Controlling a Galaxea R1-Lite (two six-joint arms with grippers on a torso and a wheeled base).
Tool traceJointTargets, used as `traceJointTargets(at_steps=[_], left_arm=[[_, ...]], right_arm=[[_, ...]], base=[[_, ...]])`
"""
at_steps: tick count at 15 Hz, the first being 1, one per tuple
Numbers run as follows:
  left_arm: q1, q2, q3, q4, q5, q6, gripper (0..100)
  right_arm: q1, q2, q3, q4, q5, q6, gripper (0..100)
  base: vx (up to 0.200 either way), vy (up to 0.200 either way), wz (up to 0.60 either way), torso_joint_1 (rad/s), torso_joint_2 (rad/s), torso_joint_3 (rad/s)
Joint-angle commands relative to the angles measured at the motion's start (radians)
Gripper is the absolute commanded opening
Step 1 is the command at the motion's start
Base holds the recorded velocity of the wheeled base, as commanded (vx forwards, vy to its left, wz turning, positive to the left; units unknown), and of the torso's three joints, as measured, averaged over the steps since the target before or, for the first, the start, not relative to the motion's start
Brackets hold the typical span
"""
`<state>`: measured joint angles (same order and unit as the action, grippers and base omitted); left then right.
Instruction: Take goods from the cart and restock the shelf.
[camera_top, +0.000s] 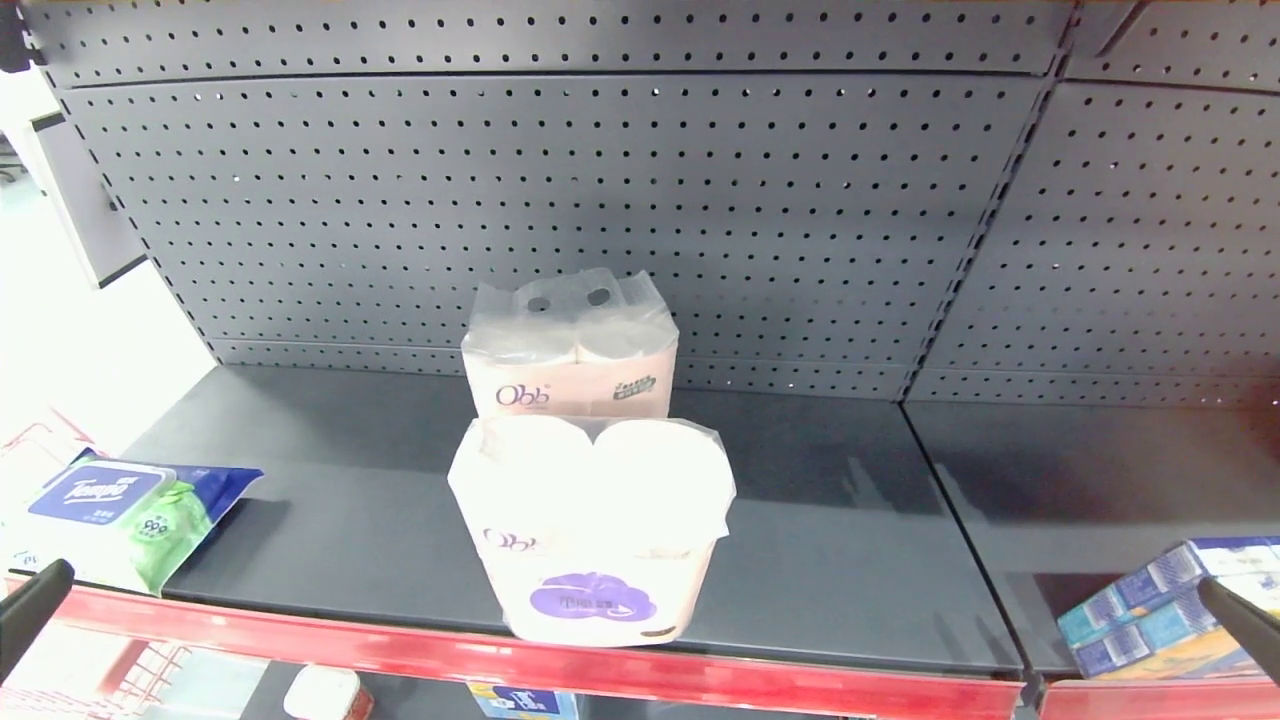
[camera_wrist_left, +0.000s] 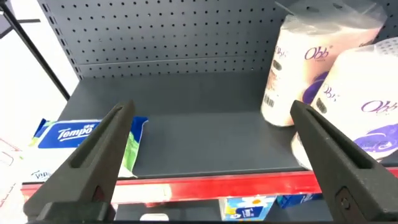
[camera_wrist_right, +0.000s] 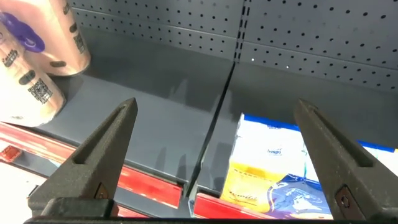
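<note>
Found goods already on the shelf (camera_top: 850, 520): front roll pack (camera_top: 590, 530) at the near edge, rear roll pack (camera_top: 570, 345) just behind, wipes pack (camera_top: 130, 515) near left, tissue pack (camera_top: 1150, 605) near right. Held nothing in left gripper (camera_wrist_left: 211, 111) or right gripper (camera_wrist_right: 216, 104), both spread wide. Judged restocking partly done, with much shelf unfilled.

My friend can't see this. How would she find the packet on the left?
Find the dark shelf with the red front edge. At its left end lies the packet, flat, blue and green; the nearest roll pack stands tall and pale.
</note>
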<state>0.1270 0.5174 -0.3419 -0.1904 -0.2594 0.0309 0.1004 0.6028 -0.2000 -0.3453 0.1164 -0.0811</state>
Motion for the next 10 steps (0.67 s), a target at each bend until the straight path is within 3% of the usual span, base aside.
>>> traceJointTargets(at_steps=[1,5,10], left_arm=[[0.000,0.000,0.001,0.000,0.000,0.000,100],[0.000,-0.002,0.001,0.000,0.000,0.000,100],[0.000,-0.016,0.003,0.000,-0.011,0.000,100]], right_arm=[[0.001,0.006,-0.001,0.000,0.000,0.000,100],[0.001,0.011,0.001,0.000,0.000,0.000,100],[0.005,0.094,0.008,0.002,0.005,-0.011,100]], base=[[0.000,0.200,0.00,-0.002,-0.01,-0.002],[0.000,0.200,0.00,0.007,0.00,0.006],[0.000,0.000,0.00,0.000,0.00,0.000]])
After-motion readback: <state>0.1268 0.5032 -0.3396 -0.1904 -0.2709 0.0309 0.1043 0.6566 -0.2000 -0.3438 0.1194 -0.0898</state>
